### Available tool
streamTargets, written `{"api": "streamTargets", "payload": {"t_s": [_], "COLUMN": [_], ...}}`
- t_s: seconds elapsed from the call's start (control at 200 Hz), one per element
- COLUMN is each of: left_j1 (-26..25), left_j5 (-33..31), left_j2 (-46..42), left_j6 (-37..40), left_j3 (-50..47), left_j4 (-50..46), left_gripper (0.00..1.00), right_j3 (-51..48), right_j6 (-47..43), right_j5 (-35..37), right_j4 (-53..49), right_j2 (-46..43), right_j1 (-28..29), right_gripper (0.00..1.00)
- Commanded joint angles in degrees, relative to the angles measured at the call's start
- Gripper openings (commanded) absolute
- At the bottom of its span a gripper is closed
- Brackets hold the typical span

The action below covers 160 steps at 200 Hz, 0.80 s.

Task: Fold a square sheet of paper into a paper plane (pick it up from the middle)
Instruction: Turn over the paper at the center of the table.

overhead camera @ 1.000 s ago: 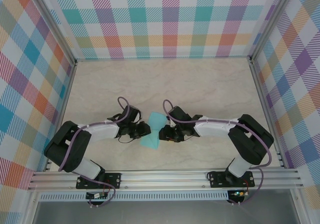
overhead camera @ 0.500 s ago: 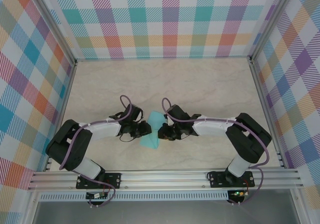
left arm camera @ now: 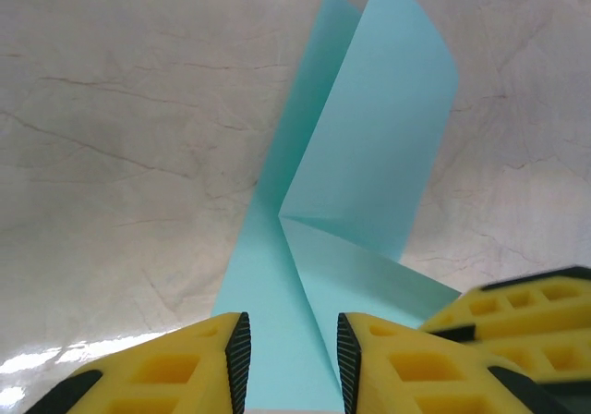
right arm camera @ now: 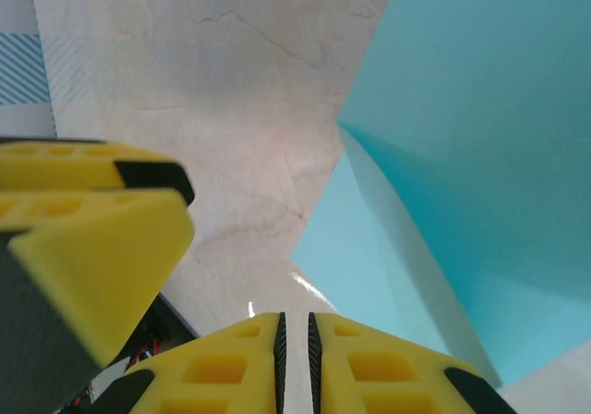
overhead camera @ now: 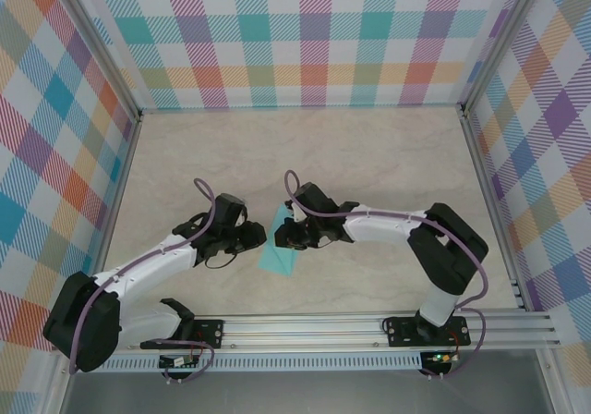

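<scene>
Left tool [left arm camera: 291, 340] released, straddling half-folded sheet [left arm camera: 369, 137]; right tool [right arm camera: 295, 326] nearly shut but empty near its edge (apparently). Risk: crease skews if sheet slips.

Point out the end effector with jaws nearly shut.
The right end effector: only a thin slit between its pads. The left end effector shows a clear gap over the teal paper.
</scene>
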Motion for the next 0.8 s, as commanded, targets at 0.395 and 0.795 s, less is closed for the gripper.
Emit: {"api": "streamTargets", "payload": {"t_s": [0.395,0.795], "left_j1": [-0.75,-0.75], "left_j5": [0.31,5.75], "left_j2": [-1.49,3.22], "left_j6": [-0.67,-0.67], "left_j3": [-0.95,0.38], "left_j4": [-1.53,3.95], "left_gripper": [0.33,0.33], "right_j3": [-2.44,-2.61], "right_j6": [-1.64,-1.91], "right_j5": [2.72,3.81], "right_j4": [-2.15,-4.02], "right_j2": [6.06,6.81], "right_j1": [-0.88,-0.8], "right_gripper": [0.16,0.16]}}
